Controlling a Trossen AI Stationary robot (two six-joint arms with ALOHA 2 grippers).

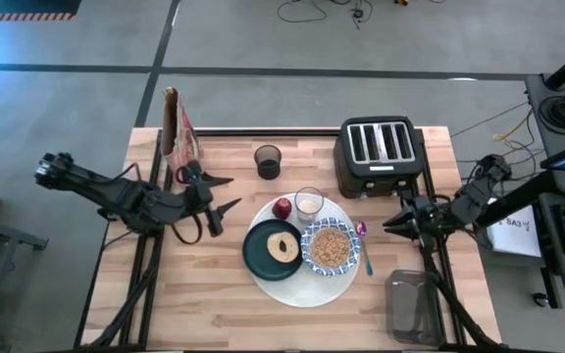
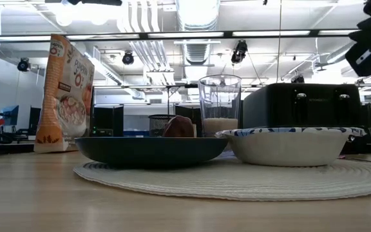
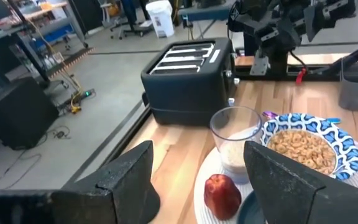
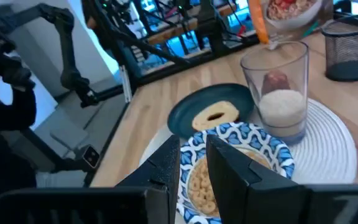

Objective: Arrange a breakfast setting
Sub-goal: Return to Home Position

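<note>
A big round white mat (image 1: pixel 297 284) lies at the table's middle. On it rest a dark green plate (image 1: pixel 261 250) carrying a bagel (image 1: pixel 284 244), a blue-and-white bowl (image 1: pixel 330 246) of cereal, a clear glass (image 1: pixel 309 203) part-filled with white, and a red apple (image 1: pixel 282 208). A spoon (image 1: pixel 365 247) lies on the table along the mat's right rim. My left gripper (image 1: pixel 233 193) hovers open, left of the apple, touching nothing. My right gripper (image 1: pixel 390 221) hovers right of the bowl with a narrow gap between its fingers, empty. Its wrist view looks over the bowl (image 4: pixel 229 162).
A black four-slot toaster (image 1: pixel 378 155) stands at the far right. A black mesh cup (image 1: pixel 268 161) stands behind the glass. A cereal bag (image 1: pixel 177 132) stands at the far left corner. A clear container (image 1: pixel 412 306) sits at the near right corner. Bare wood lies near left.
</note>
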